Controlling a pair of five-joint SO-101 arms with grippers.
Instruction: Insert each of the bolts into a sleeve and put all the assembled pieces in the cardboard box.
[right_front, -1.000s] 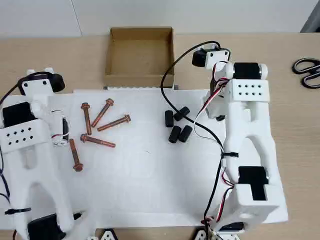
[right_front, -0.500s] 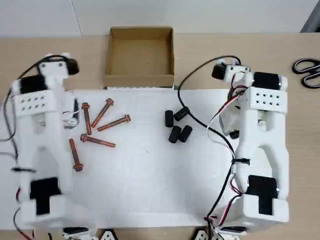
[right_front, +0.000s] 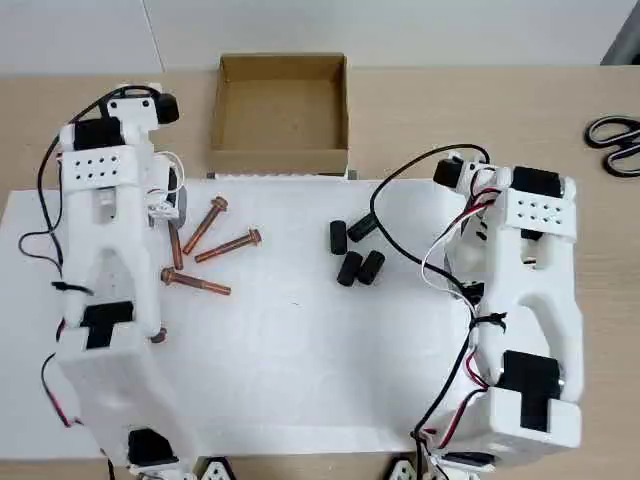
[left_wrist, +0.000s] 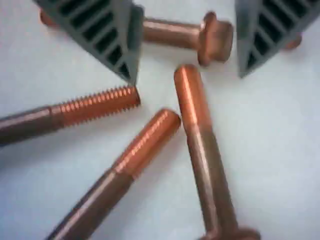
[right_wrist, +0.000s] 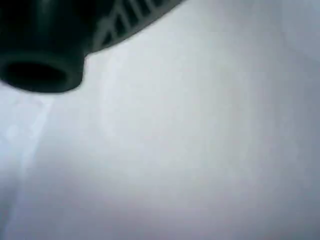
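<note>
Several copper bolts (right_front: 228, 245) lie fanned out on the white mat (right_front: 300, 350) at the left. My left gripper (right_front: 172, 205) hangs over them, open, and in the left wrist view its grey fingers (left_wrist: 107, 35) stand either side of one bolt's head (left_wrist: 216, 37). Several black sleeves (right_front: 355, 248) lie in a cluster at mid-mat. My right gripper (right_front: 465, 255) is to their right, low over the mat. In the right wrist view a black sleeve (right_wrist: 42, 55) sits against its ribbed finger (right_wrist: 132, 15), seemingly held. The cardboard box (right_front: 280, 150) stands open at the back.
Scissors (right_front: 615, 132) lie on the wooden table at the far right. Black cables (right_front: 385, 215) trail from the right arm across the mat near the sleeves. One bolt (right_front: 160, 336) is mostly hidden under the left arm.
The left arm has swung away from the near side and to the right, bringing its gripper over the bolts. The right arm has drawn back toward the near right, away from the box.
</note>
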